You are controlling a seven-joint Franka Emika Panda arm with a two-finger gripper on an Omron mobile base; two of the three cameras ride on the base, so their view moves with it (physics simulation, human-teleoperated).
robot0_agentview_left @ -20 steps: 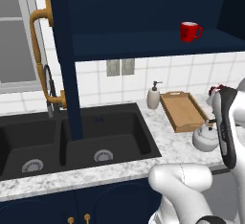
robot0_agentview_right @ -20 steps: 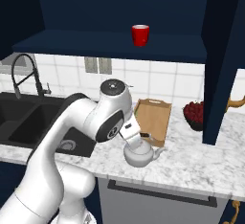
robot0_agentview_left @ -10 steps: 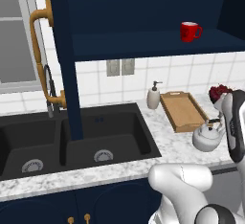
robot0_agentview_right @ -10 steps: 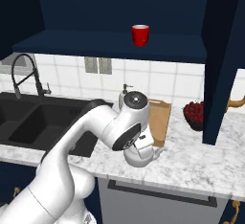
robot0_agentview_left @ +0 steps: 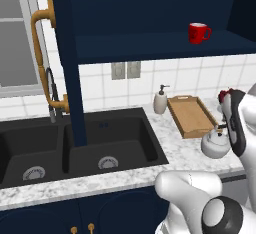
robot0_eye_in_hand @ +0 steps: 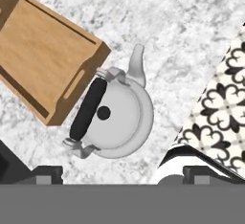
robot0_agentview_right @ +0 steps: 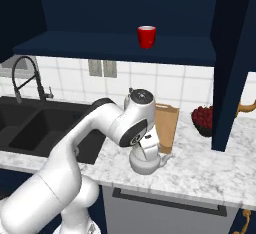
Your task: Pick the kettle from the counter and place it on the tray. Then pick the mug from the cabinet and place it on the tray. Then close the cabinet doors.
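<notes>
Here's the pincer (robot0_eye_in_hand: 122, 173) poised over the kettle (robot0_eye_in_hand: 115, 117), jaws spread wide and released, nothing between them; the hand view looks straight down on it. That view gives what the base cameras can't: the kettle's dark handle (robot0_eye_in_hand: 89, 109) running across the lid, the small knob beside it, the spout (robot0_eye_in_hand: 136, 65) pointing away over bare marble, and the kettle's side just beside the near end of the wooden tray (robot0_eye_in_hand: 45, 60), whether touching I cannot tell. It also catches a strip of patterned floor tile (robot0_eye_in_hand: 222, 108) past the bench edge

From the left base view the kettle (robot0_agentview_left: 216, 143) sits on the speckled bench (robot0_agentview_left: 175, 150) at the near end of the tray (robot0_agentview_left: 191, 115), with the white soap pump bottle (robot0_agentview_left: 160, 101) to the tray's left and the double black sink (robot0_agentview_left: 70, 148) further left. The red mug (robot0_agentview_left: 198, 32) stands on the cabinet shelf (robot0_agentview_left: 150, 45) above, and one open cabinet door (robot0_agentview_left: 67, 63) with its brass handle (robot0_agentview_left: 42, 58) hangs over the sink

The right base view adds the bowl of red fruit (robot0_agentview_right: 202, 120) right of the tray and the other open door (robot0_agentview_right: 232, 63), plus the tap (robot0_agentview_right: 22, 78)

Count: one kettle, one mug, one tray, two doors, one soap bottle, one fruit bowl
</notes>
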